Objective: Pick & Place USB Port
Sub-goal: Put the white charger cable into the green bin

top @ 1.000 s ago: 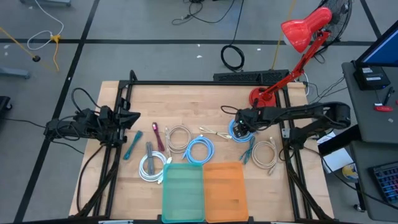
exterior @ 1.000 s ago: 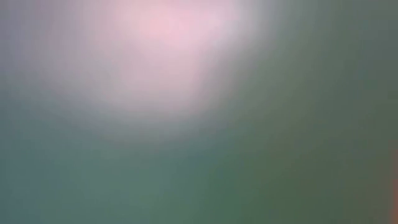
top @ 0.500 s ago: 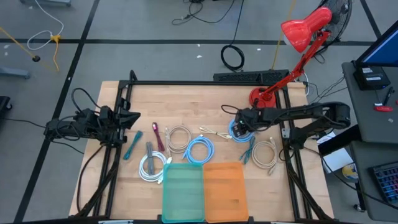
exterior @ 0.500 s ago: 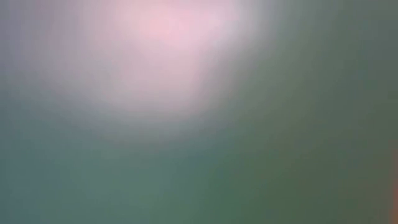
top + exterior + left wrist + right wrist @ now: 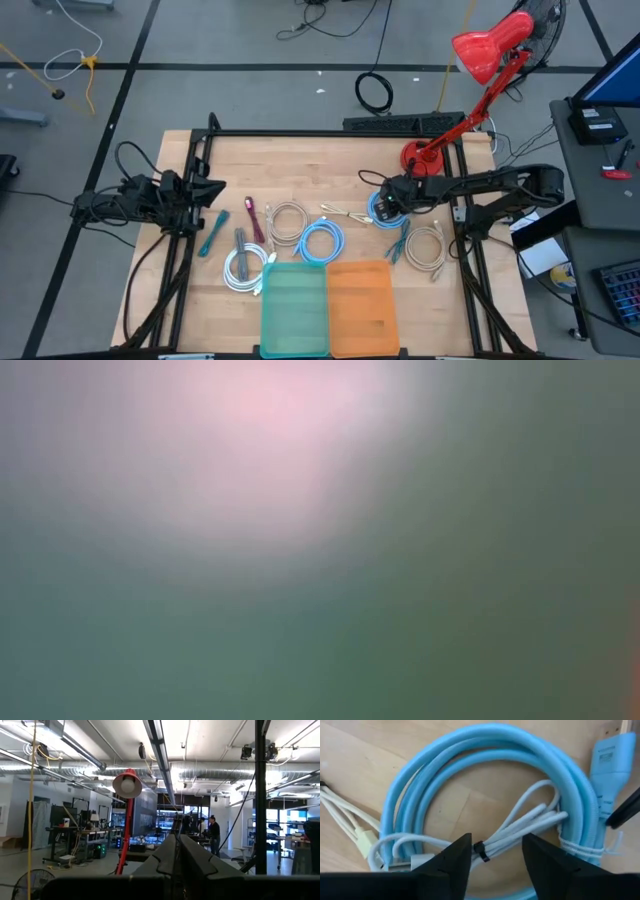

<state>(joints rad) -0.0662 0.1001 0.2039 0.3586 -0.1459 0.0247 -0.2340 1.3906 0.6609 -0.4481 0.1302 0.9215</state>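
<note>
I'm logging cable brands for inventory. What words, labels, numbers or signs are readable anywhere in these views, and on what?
No text can be read.
Blue plug of the light blue cable coil under the right gripper: faint embossed marks, too small to read.
Monitor beside the table: nothing legible.
Room seen past the left gripper: no readable signs.
Low view: wholly blurred.

No readable text, label, brand or number is seen, faint marks on the blue plug (image 5: 609,756) cannot be made out
</note>
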